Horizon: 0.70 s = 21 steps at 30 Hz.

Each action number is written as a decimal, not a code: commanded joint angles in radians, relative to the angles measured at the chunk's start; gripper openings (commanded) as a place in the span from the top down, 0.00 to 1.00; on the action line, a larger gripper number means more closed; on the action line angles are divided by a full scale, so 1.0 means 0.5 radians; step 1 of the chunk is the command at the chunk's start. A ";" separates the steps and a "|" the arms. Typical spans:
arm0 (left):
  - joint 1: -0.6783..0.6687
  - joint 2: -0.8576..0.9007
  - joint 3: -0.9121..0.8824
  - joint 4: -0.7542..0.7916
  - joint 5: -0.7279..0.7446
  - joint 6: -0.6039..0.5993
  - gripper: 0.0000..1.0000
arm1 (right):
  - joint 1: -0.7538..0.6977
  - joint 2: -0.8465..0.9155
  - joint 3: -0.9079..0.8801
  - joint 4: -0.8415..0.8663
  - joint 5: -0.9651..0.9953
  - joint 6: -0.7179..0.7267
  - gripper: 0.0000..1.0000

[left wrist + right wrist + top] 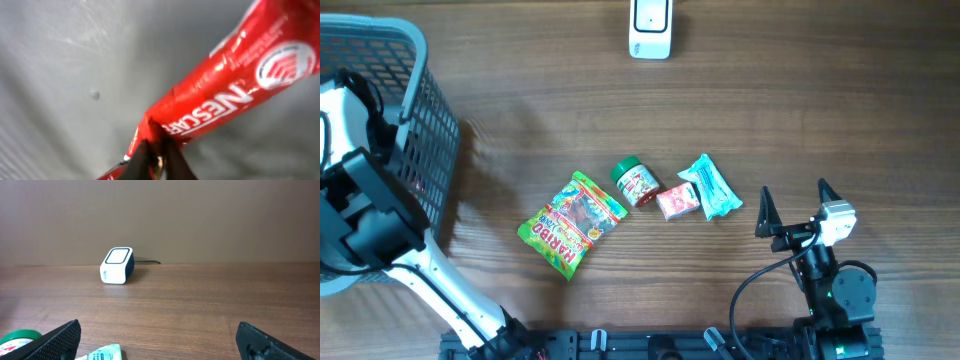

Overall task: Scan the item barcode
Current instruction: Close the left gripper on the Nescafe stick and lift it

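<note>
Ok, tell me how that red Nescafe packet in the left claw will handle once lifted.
The red Nescafe packet looks like thin glossy film, so probably floppy and light. The left claw pinches it partway along, so it may sag or swing.

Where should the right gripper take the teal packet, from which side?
Probably across the narrow middle of the teal plastic packet, coming straight down: it lies flat, too thin for a side approach, and the small pink packet crowds its left edge.
</note>
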 commanded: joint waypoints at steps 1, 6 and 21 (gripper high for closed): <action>0.001 0.052 -0.364 0.108 0.104 0.018 0.91 | 0.006 -0.004 -0.002 0.005 -0.017 -0.010 0.00; 0.021 0.052 -0.693 0.252 0.053 0.028 0.96 | 0.006 -0.004 -0.002 0.005 -0.017 -0.011 0.00; 0.072 -0.490 0.056 -0.283 0.031 0.056 0.96 | 0.006 -0.004 -0.002 0.005 -0.017 -0.011 0.00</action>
